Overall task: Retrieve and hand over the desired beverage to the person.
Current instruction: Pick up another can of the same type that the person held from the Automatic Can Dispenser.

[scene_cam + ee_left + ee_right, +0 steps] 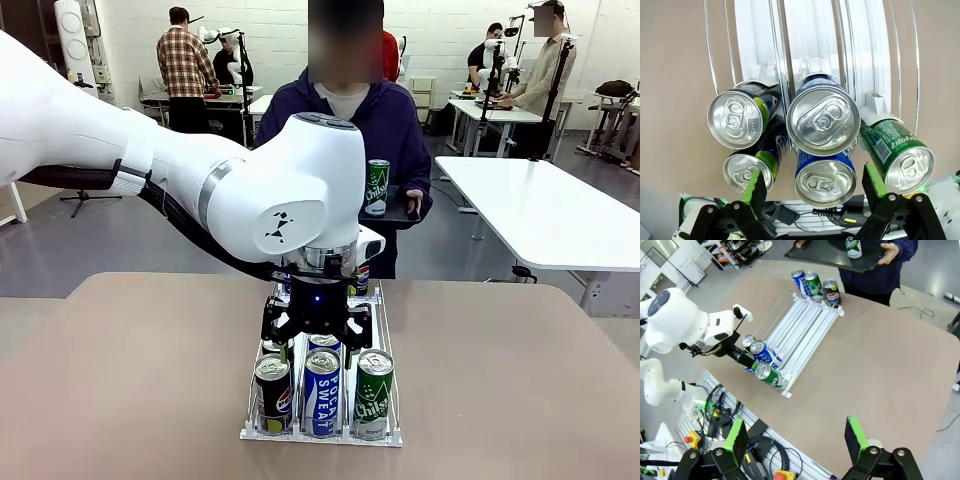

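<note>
Hovering with fingers spread and empty, left gripper sits over the blue cans in the middle lane of the rack, near end. Right gripper, fingers likewise spread and empty, hangs high above the tabletop beside the rack. Person stands behind the rack's far end, holding a tray with a green can.

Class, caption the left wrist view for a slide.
Open left end effector hovers above blue cans in a rack, flanked by black cans and a green can.

We see three front cans spaced apart across the rack. Bare table lies open on both sides.
</note>
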You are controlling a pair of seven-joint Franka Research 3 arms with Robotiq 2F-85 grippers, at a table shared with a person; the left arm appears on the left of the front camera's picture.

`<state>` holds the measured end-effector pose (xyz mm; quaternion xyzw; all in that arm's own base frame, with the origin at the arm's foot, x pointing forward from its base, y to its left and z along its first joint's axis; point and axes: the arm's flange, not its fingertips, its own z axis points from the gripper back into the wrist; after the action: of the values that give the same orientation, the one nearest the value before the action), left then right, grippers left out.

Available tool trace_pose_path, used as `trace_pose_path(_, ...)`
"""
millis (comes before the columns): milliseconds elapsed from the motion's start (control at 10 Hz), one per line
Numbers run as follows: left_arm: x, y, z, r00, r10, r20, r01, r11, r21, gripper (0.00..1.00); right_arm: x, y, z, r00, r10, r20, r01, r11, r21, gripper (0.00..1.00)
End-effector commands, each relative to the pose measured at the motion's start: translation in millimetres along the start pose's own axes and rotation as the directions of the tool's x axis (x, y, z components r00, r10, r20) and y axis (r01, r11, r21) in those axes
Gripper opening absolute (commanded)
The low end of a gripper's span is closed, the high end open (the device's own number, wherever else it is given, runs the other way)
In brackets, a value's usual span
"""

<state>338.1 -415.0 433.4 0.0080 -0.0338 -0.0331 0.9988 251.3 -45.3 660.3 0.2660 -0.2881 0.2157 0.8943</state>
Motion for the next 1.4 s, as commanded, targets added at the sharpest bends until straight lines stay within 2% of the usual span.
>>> trace_pose_path(0, 1.4, -4.0, 1.4, 0.999, 0.039, -0.022, -0.039, 0.999, -0.001, 1.0, 0.8, -2.1, -1.2, 1.0, 0.01, -0.009, -0.01, 1.0, 0.004, 1.0)
trace_pose_path(500, 2.5, 0.2, -0.2, 0.995, 0.048, -0.083, -0.05, 0.999, -0.02, 1.0, 0.8, -2.1, -1.2, 1.0, 0.01, -0.009, -0.01, 1.0, 0.004, 1.0)
trace_pose_path(900, 3.6, 1.0, -0.8, 0.995, 0.057, -0.083, -0.06, 0.998, -0.023, 1.0, 0.8, -2.1, -1.2, 1.0, 0.01, -0.009, -0.01, 1.0, 0.004, 1.0)
trace_pose_path(1000, 3.5, 1.4, -0.8, 0.996, 0.043, -0.08, -0.046, 0.998, -0.03, 0.61, 0.8, -2.1, -1.2, 1.0, 0.01, -0.009, -0.01, 1.0, 0.004, 1.0)
trace_pose_path(1100, 4.1, 2.4, -0.6, 0.996, 0.038, -0.081, -0.04, 0.999, -0.03, 0.44, 0.8, -2.1, -1.2, 1.0, 0.01, -0.009, -0.01, 1.0, 0.004, 1.0)
trace_pose_path(1200, 3.7, 2.2, -0.9, 0.996, 0.033, -0.088, -0.036, 0.999, -0.034, 0.04, 0.8, -2.1, -1.2, 1.0, 0.01, -0.009, -0.01, 1.0, 0.004, 1.0)
trace_pose_path(1300, 3.2, 2.4, -1.5, 0.995, 0.033, -0.09, -0.036, 0.999, -0.033, 0.37, 0.8, -2.1, -1.2, 1.0, 0.01, -0.009, -0.01, 1.0, 0.004, 1.0)
